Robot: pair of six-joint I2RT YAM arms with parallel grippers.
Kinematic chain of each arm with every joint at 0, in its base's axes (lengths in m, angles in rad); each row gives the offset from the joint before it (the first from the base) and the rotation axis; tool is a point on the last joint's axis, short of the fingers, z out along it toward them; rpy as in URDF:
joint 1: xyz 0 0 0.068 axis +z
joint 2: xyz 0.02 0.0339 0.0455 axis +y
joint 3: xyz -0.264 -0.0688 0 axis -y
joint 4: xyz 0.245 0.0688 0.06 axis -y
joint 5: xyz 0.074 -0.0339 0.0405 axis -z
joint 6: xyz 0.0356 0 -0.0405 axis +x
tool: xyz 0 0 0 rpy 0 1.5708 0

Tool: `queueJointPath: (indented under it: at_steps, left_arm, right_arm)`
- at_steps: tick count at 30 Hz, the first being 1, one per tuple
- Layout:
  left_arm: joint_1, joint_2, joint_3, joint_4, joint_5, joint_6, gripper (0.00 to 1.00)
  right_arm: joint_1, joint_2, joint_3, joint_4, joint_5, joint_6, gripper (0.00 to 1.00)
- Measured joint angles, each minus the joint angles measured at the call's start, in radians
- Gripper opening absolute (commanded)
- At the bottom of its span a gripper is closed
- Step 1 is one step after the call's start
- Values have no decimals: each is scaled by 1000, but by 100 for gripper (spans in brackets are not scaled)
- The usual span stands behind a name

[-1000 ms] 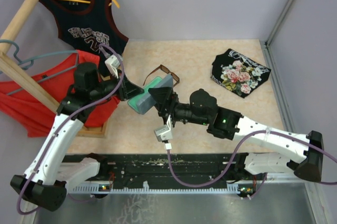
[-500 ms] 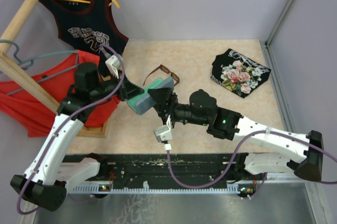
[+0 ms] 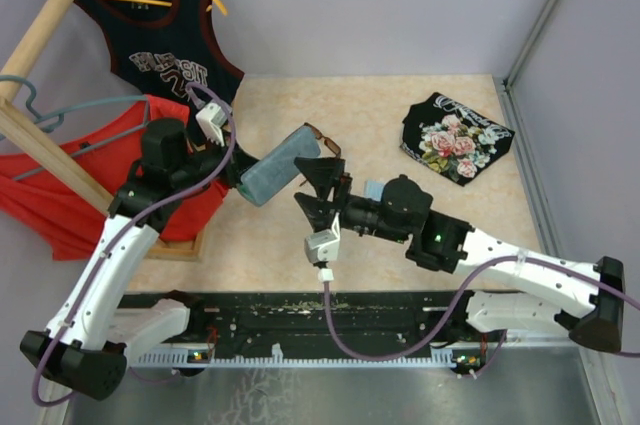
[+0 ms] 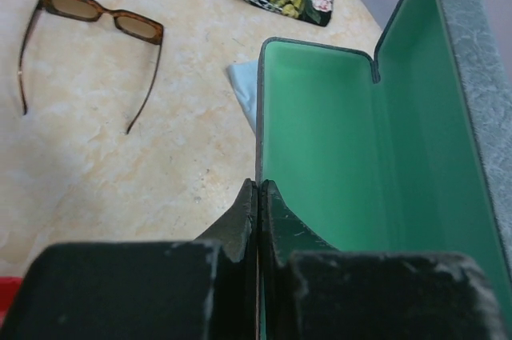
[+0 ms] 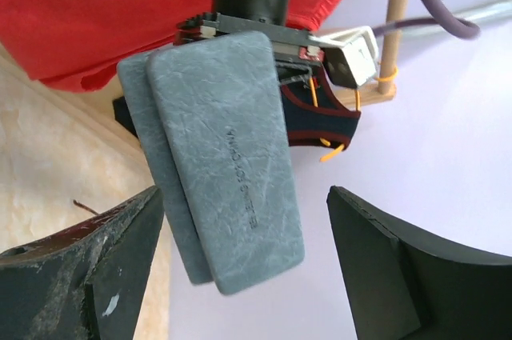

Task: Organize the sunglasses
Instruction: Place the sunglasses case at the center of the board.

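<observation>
The sunglasses (image 4: 90, 18), brown with dark lenses and temples unfolded, lie on the beige table at the upper left of the left wrist view. In the top view only their right end (image 3: 324, 139) shows behind the case. My left gripper (image 4: 260, 190) is shut on the front rim of the grey-blue case (image 4: 320, 140), which is open and shows its green lining, held above the table (image 3: 275, 167). My right gripper (image 3: 308, 188) is open and empty just right of the case. Its wrist view shows the case's grey outside (image 5: 228, 164) between its spread fingers (image 5: 96, 264).
A light blue cloth (image 4: 242, 84) lies on the table to the right of the case. A black floral cloth (image 3: 455, 135) lies at the far right. A wooden rack (image 3: 60, 5) with hangers, a black jersey (image 3: 165, 40) and a red garment (image 3: 70, 170) stand at the left.
My right gripper has let go of the case's edge and drawn back to the right. The case in my left gripper has swung so its grey outside faces the top camera.
</observation>
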Motion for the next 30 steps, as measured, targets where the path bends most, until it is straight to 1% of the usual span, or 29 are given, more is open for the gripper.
queueJointPath:
  at_steps: [2, 4, 6, 9, 13, 16, 18, 20, 24, 30]
  left_arm:
    - [0, 0, 0, 0, -35, 0, 0]
    - [0, 0, -9, 7, -84, -3, 0]
    - [-1, -2, -28, 25, -142, -12, 0]
    - [-18, -16, -84, 61, -253, -39, 0]
    - [-76, -40, -176, 113, -413, -93, 0]
    - [-138, -40, -234, 140, -524, -143, 0]
    - [-187, -35, -272, 163, -599, -178, 0]
    - [-237, -29, -314, 193, -668, -215, 0]
    - [-329, 7, -413, 255, -796, -291, 0]
    - [-415, 107, -539, 383, -925, -383, 0]
  right_arm:
    - [0, -41, -51, 64, 11, 67, 78]
    - [0, -85, -111, 137, 37, 183, 77]
    - [0, -126, -150, 172, 89, 348, 77]
    - [0, -163, -150, 156, 207, 624, 77]
    - [0, -182, -104, -2, 422, 1040, 80]
    - [-4, -172, -100, -143, 541, 1321, 82]
    - [-20, -163, -115, -232, 567, 1474, 83]
    - [-54, -158, -147, -312, 562, 1604, 85]
    - [-100, -156, -217, -394, 533, 1775, 88]
    - [-103, -155, -271, -435, 521, 1950, 91]
